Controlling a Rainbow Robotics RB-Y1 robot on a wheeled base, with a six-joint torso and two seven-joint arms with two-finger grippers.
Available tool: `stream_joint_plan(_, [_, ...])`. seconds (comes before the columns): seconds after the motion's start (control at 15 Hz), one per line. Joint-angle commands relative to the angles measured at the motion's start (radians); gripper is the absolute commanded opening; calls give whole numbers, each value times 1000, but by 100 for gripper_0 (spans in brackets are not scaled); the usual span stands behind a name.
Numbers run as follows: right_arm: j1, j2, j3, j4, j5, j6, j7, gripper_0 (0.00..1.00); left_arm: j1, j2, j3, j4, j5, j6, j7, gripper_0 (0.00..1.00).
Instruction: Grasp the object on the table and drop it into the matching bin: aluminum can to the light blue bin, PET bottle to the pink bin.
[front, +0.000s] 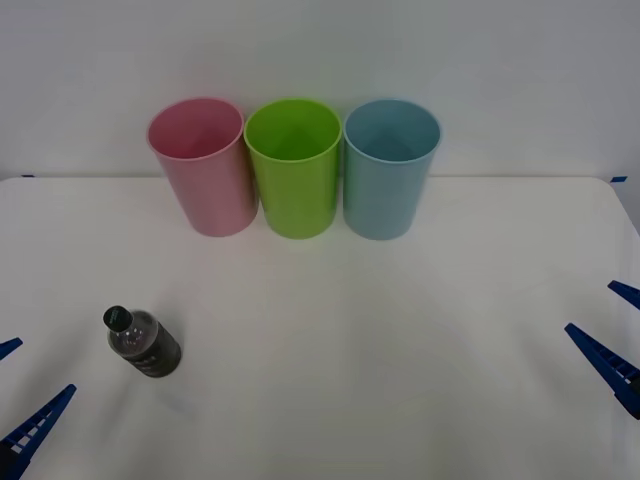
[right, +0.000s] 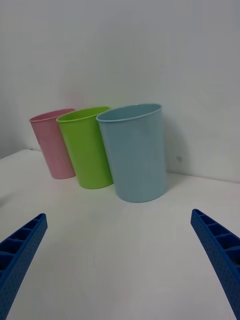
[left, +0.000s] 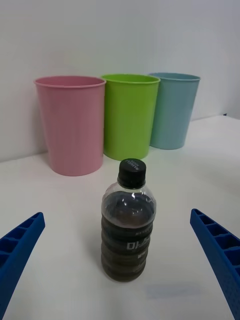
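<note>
White bench (front: 330, 360) carrying three cup-shaped bins and one small bottle. The landmark is the green bin (front: 293, 165), which stands upright at the far side of the bench, in the middle of the row. The pink bin (front: 201, 163) stands just beside it on the robot's left; the light blue bin (front: 390, 165) stands just beside it on the robot's right (whether the rims touch cannot be told). The PET bottle (front: 143, 343), with black cap and dark contents, stands upright on the bench well nearer the robot than the green bin and to its left, apart from all three bins.

Left gripper (left: 120, 260): low at the near left, nearer the robot than the bottle, its blue ribbed fingers (left: 20, 250) spread wide and holding nothing; in the left wrist view the bottle stands between and ahead of them, with the green bin behind it.

Right gripper (right: 120, 255): at the near right, well apart from the green bin, fingers (right: 217, 250) likewise spread and empty, facing the light blue bin.
</note>
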Motion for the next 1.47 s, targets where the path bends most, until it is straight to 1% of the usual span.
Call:
stream_joint_plan(0.07, [0, 0, 0, 0, 0, 0, 0, 100, 36, 0, -23, 0, -6, 55, -72, 100])
stream_joint_plan(0.27, [0, 0, 0, 0, 0, 0, 0, 100, 52, 0, -55, 5, -55, 100, -81, 100])
stream_joint_plan(0.4, [0, 0, 0, 0, 0, 0, 0, 100, 41, 0, -83, 40, -53, 109, -84, 100])
stream_joint_plan(0.6, [0, 0, 0, 0, 0, 0, 0, 100, -23, 0, -121, 134, -35, 111, -95, 100])
stream_joint_plan(0.8, [0, 0, 0, 0, 0, 0, 0, 100, -72, 0, -152, 198, -21, 111, -112, 100])
stream_joint_plan(1.27, [0, 0, 0, 0, 0, 0, 0, 100, -134, -24, -201, 212, -24, 177, -150, 100])
stream_joint_plan(1.47, [0, 0, 0, 0, 0, 0, 0, 100, -155, -24, -228, 212, -40, 206, -152, 100])
